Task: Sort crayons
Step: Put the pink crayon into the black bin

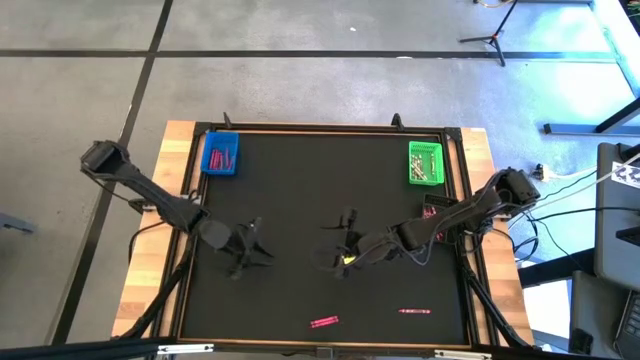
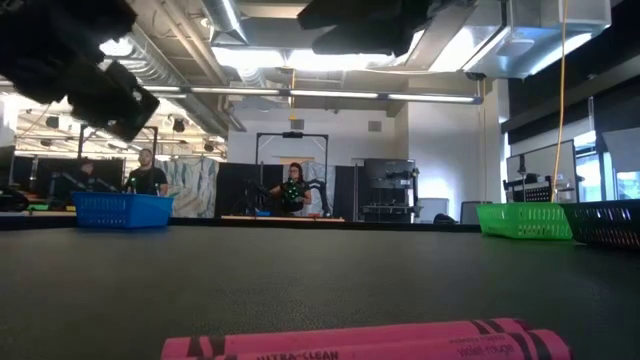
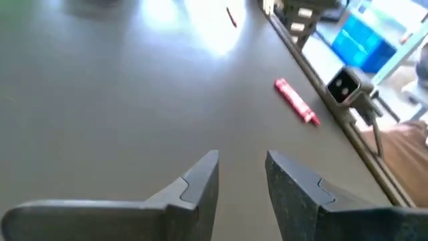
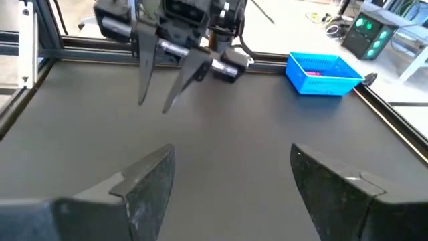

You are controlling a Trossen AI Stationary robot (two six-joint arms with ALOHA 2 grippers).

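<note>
Two crayons lie flat on the black mat near its front edge: a pink one (image 1: 323, 322), which fills the low view's foreground (image 2: 370, 343), and a red one (image 1: 415, 312). The left wrist view shows a pink crayon (image 3: 296, 102) and a second one farther off (image 3: 231, 17). More pink crayons lie in the blue tray (image 1: 220, 153). My left gripper (image 1: 262, 243) hangs over the mat's left middle, open and empty (image 3: 242, 177). My right gripper (image 1: 330, 240) faces it over the mat's middle, wide open and empty (image 4: 234, 174). A small yellow-green spot (image 1: 347, 260) shows beside it; what it is I cannot tell.
The blue tray stands at the mat's far left corner (image 2: 122, 210) and a green tray (image 1: 425, 163) at the far right (image 2: 522, 220). A dark tray (image 1: 433, 208) sits by the right edge. A raised frame (image 4: 200, 61) rims the mat. People stand in the room beyond.
</note>
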